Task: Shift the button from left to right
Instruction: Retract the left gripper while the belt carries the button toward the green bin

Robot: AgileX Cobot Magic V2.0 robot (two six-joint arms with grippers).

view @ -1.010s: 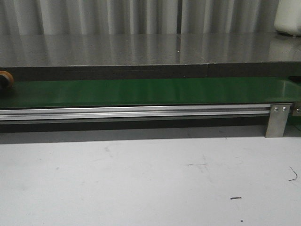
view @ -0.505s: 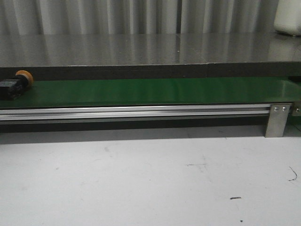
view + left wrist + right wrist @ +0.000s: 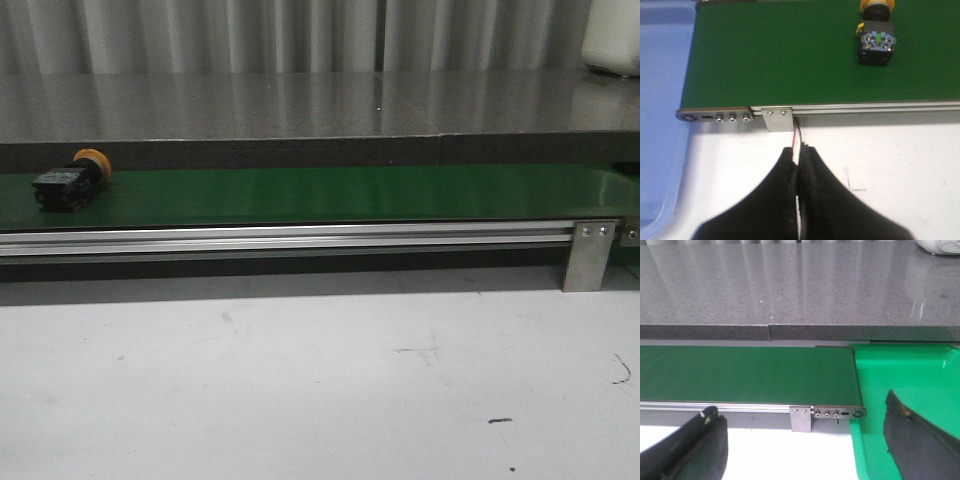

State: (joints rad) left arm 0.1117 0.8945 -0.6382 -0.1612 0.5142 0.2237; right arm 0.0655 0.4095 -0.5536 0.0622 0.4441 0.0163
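The button (image 3: 70, 182) lies on its side on the green conveyor belt (image 3: 330, 193) at the far left, its yellow-orange cap pointing back and right, its black body toward the left. In the left wrist view the button (image 3: 876, 42) shows on the belt (image 3: 770, 55), apart from my left gripper (image 3: 800, 155), which is shut and empty over the white table. My right gripper (image 3: 802, 420) is open and empty near the belt's right end (image 3: 837, 413). Neither gripper shows in the front view.
A green tray (image 3: 910, 385) sits past the belt's right end. A blue tray (image 3: 662, 100) lies at its left end. A dark stone counter (image 3: 320, 105) runs behind the belt. The aluminium rail (image 3: 290, 238) and a bracket (image 3: 590, 255) front it. White table (image 3: 320, 380) in front.
The button has travelled to the right along the belt, from the frame's left edge to fully in view. Nothing else has moved.
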